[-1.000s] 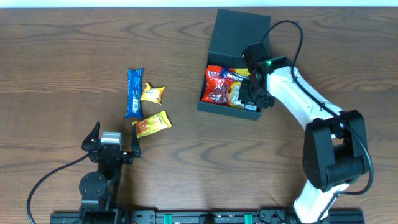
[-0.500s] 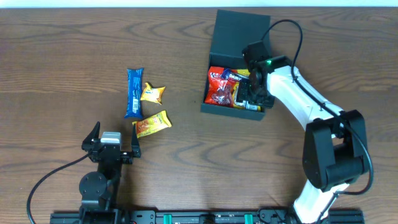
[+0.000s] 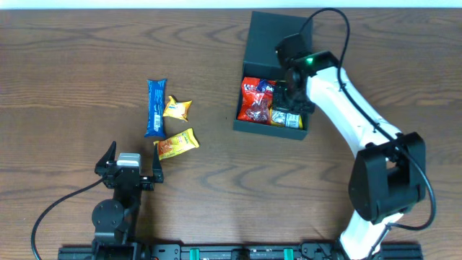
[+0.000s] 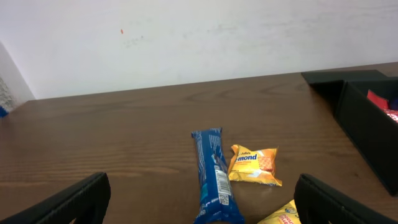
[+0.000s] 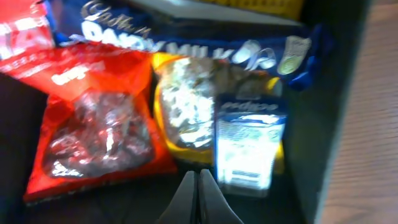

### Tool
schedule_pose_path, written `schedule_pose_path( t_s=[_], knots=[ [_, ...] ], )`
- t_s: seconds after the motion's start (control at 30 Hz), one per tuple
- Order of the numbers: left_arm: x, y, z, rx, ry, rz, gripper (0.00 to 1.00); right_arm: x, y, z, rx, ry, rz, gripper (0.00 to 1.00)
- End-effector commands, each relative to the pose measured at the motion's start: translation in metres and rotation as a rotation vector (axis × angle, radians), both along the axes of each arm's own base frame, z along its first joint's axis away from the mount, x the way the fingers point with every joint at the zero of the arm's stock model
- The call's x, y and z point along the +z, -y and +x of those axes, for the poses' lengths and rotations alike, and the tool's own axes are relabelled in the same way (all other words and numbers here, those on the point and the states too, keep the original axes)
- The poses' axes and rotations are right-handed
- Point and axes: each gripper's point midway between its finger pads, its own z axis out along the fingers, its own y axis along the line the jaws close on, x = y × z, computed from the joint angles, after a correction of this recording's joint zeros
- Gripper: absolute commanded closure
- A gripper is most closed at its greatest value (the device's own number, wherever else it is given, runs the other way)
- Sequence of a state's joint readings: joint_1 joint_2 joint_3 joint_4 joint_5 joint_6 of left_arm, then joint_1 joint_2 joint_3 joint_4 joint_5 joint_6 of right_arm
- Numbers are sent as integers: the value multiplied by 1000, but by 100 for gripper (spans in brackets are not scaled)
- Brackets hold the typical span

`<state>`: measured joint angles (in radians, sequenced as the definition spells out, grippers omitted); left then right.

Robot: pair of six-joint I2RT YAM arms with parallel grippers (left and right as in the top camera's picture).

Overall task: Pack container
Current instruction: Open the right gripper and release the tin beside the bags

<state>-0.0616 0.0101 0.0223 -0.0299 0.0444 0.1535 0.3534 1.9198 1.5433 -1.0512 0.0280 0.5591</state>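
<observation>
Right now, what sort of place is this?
Probably a robot lab bench, not a home: two arms on a rail at a wooden table, a blank white wall, snacks laid out near a box.

Wood-grain worktop (image 3: pixel 72 72), dark brown. Three loose packets lie left of centre. The long blue bar (image 3: pixel 154 107) runs near to far. A small yellow packet (image 3: pixel 177 108) sits just beside its right side. An orange-yellow packet (image 3: pixel 177 144) lies tilted by its near end. White wall (image 4: pixel 186 37) behind.

Packed together elsewhere: red bag (image 5: pixel 93 118), yellow-and-silver packet (image 5: pixel 186 112), blue-and-white pack (image 5: pixel 249 146) overlapping it, and a dark blue bar (image 5: pixel 155 46) lettered "Dairy Milk" across the top.
</observation>
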Motion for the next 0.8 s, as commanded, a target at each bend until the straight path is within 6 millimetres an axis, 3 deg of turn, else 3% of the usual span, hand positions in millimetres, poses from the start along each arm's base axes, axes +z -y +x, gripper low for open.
schedule_pose_path(
  t_s=[0.0,0.23,0.53,0.77],
  knots=[
    [-19,-4,-1,22,-58,1,5,2,-3,4,-5,35,-31,98],
    [-19,-4,-1,22,-58,2,5,-8,10,5,-12,59,-110,98],
    [-19,-4,-1,22,-58,2,5,-35,12,-1,7,59,-110,98],
    [-18,-4,-1,22,-57,1,5,-45,14,0,45,74,-120,98]
  ],
)
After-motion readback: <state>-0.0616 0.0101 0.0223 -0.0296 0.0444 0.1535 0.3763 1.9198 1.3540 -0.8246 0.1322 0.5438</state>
